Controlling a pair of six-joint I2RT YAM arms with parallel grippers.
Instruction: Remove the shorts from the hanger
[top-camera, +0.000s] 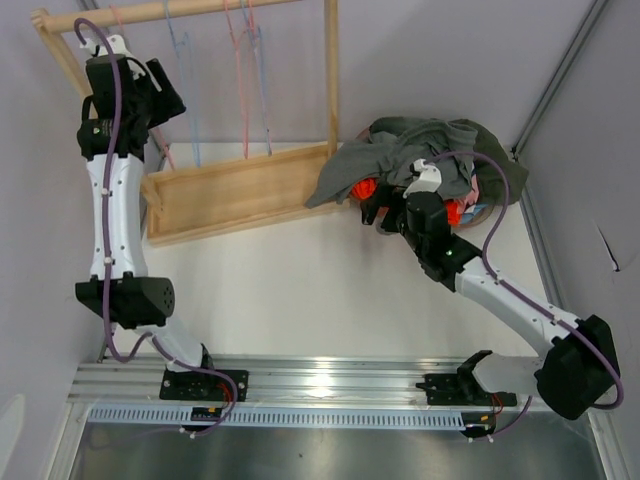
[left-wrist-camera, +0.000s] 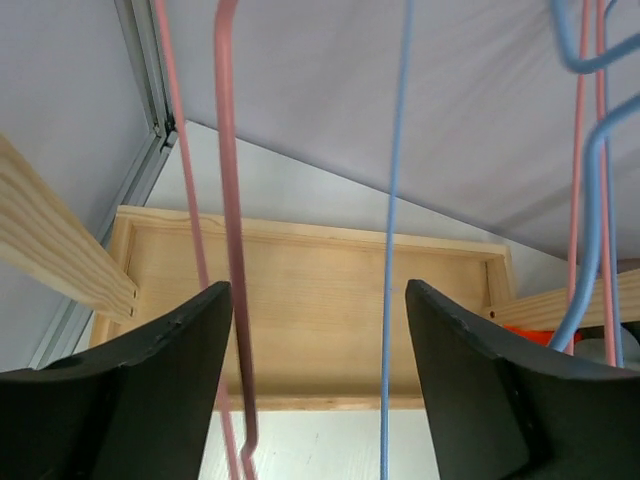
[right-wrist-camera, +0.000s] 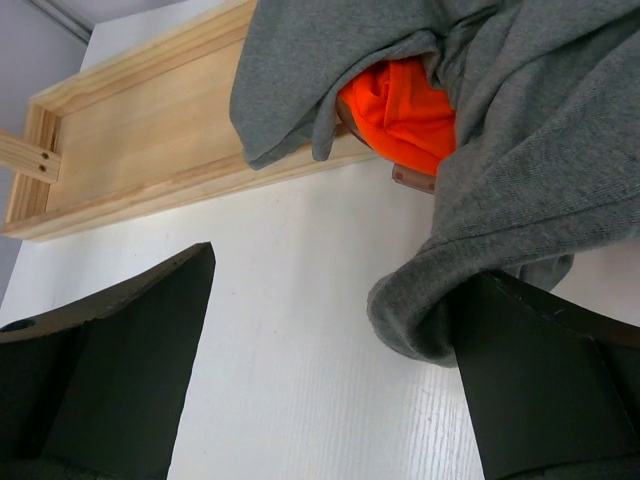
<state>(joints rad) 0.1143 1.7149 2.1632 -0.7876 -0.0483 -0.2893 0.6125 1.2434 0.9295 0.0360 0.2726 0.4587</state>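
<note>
The overhead camera shows its fingers apart, and the right wrist view shows the right gripper (right-wrist-camera: 340, 270) spread wide and holding nothing. One finger (right-wrist-camera: 540, 380) lies against a fold of the grey shorts (right-wrist-camera: 520, 150). The orange shorts (right-wrist-camera: 405, 110) peek from under the grey, heaped near the worktop's (right-wrist-camera: 300, 380) far right corner and draped over the wooden tray's (right-wrist-camera: 140, 130) end. At the far left, the left gripper (left-wrist-camera: 318, 290) is equally spread and empty, with a pink hanger (left-wrist-camera: 232, 250) and a blue hanger (left-wrist-camera: 395, 250) before it.
</note>
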